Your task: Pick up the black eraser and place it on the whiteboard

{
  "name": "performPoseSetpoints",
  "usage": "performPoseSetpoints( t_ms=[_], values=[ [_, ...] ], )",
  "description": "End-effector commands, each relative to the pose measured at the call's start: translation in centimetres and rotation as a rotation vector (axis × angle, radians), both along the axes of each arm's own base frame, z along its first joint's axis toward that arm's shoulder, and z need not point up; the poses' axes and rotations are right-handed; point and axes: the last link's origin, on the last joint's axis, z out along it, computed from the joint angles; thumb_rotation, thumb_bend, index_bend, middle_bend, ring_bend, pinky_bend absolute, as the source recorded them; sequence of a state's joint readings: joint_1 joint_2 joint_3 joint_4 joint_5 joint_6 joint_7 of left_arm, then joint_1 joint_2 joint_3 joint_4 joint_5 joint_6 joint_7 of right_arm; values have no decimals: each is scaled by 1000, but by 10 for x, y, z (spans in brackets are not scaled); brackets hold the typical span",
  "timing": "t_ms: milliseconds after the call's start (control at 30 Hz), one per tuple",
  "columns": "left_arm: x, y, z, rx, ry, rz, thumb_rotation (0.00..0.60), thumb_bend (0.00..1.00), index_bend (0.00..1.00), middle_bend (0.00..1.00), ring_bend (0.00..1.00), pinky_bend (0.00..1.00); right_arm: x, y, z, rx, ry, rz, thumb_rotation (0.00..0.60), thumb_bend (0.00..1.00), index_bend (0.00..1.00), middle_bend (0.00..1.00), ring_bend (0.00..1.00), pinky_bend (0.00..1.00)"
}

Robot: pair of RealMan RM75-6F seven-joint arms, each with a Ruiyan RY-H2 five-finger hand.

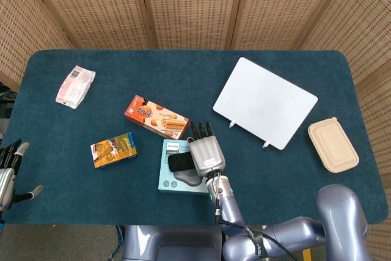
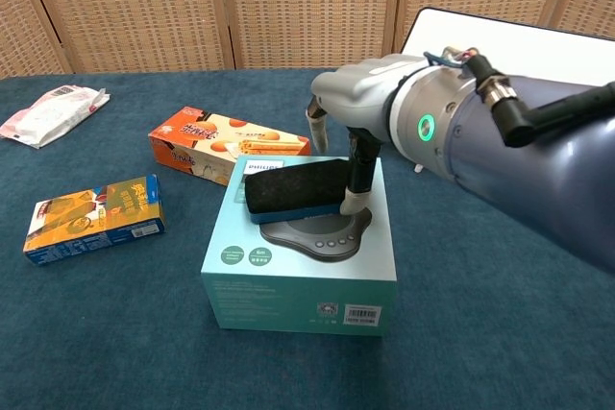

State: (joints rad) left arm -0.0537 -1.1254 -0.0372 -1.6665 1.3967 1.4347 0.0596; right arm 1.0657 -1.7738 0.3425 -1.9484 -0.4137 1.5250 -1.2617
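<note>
The black eraser (image 1: 178,162) (image 2: 290,189) lies on top of a teal box (image 1: 173,183) (image 2: 298,280) near the table's front. My right hand (image 1: 206,154) (image 2: 370,93) hovers over the eraser's right end with its fingers stretched out past it. Its thumb (image 2: 357,194) hangs down against the eraser's near right corner. The hand does not grip the eraser. The whiteboard (image 1: 264,102) (image 2: 500,36) stands tilted at the back right. My left hand (image 1: 7,172) stays at the table's front left edge, fingers spread, holding nothing.
An orange biscuit box (image 1: 156,117) (image 2: 226,141) lies just behind the teal box. A small orange and blue carton (image 1: 113,149) (image 2: 91,218) sits to the left, a white packet (image 1: 75,85) at the far left. A beige lidded container (image 1: 333,145) is right of the whiteboard.
</note>
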Motion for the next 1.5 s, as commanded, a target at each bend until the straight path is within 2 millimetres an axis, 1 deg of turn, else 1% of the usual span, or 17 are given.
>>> performPoseSetpoints(
  t_ms=[33, 200, 367, 700, 900, 1300, 1500],
  values=[
    [1, 0, 0, -1, 4, -7, 600, 159, 0, 0, 0, 0, 0, 0, -1, 2, 11, -4, 600, 131, 354, 0, 0, 0],
    [1, -1, -1, -2, 4, -5, 600, 159, 0, 0, 0, 0, -1, -1, -3, 6, 24, -18, 600, 156, 381, 0, 0, 0],
    [0, -1, 0, -2, 5, -6, 600, 159, 0, 0, 0, 0, 1, -1, -4, 5, 24, -15, 600, 156, 405, 0, 0, 0],
    [0, -1, 1, 1, 4, -9, 600, 159, 0, 0, 0, 0, 2, 0, -2, -8, 35, -1, 600, 156, 484, 0, 0, 0],
    [0, -2, 0, -1, 5, -11, 600, 160, 0, 0, 0, 0, 1, 0, -1, -18, 45, -1, 600, 156, 507, 0, 0, 0],
    [0, -2, 0, -1, 4, -10, 600, 159, 0, 0, 0, 0, -2, -6, 6, -65, 56, 0, 600, 180, 547, 0, 0, 0],
    [1, -2, 0, 0, 3, -11, 600, 159, 0, 0, 0, 0, -4, -11, 15, -121, 61, 1, 600, 180, 554, 0, 0, 0]
  ],
)
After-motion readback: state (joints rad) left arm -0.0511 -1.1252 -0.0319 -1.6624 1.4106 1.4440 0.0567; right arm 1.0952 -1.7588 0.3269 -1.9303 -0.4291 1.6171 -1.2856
